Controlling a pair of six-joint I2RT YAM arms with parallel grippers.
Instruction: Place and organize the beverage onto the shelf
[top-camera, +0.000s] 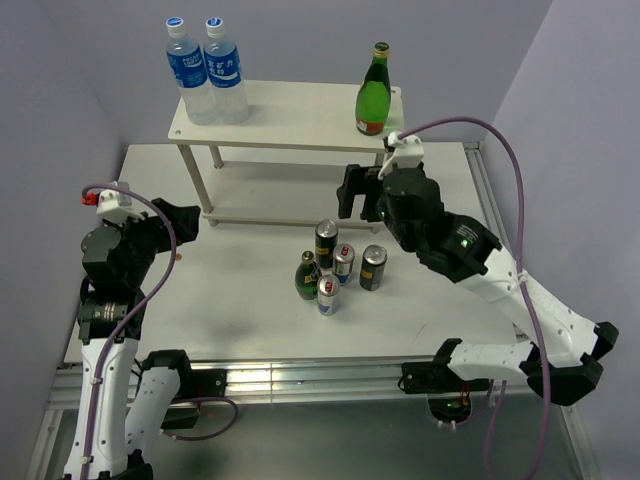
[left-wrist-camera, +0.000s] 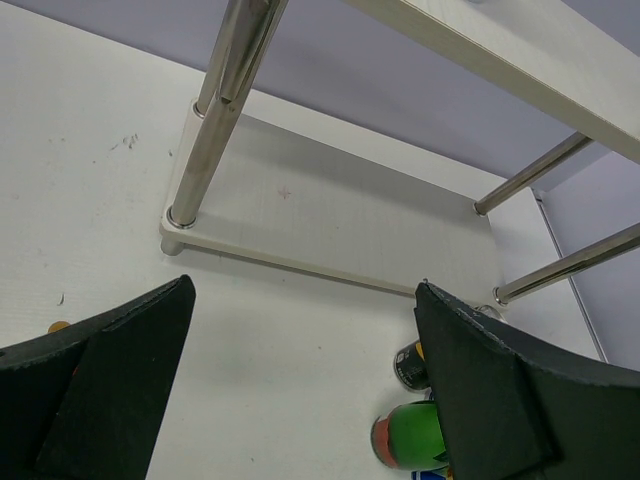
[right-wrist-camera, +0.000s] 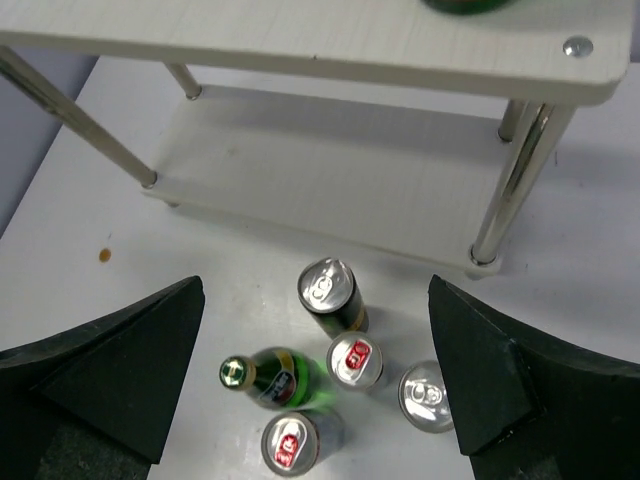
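Observation:
The white shelf (top-camera: 290, 115) stands at the back of the table. One green bottle (top-camera: 373, 95) stands on its top board at the right end. The other green bottle (top-camera: 307, 277), two dark cans (top-camera: 326, 240) (top-camera: 373, 267) and two slim silver-blue cans (top-camera: 343, 263) (top-camera: 328, 294) stand clustered on the table in front of the shelf. My right gripper (top-camera: 358, 192) is open and empty, above the cluster; its wrist view looks down on the green bottle (right-wrist-camera: 270, 375) and the cans (right-wrist-camera: 330, 293). My left gripper (top-camera: 180, 222) is open and empty, left of the cluster, high by the shelf's left front post.
Two clear water bottles with blue labels (top-camera: 188, 75) (top-camera: 225, 72) stand on the left end of the top board. The lower board (left-wrist-camera: 330, 215) is bare. Purple walls close in at the back and both sides. A small orange speck (right-wrist-camera: 104, 254) lies on the table.

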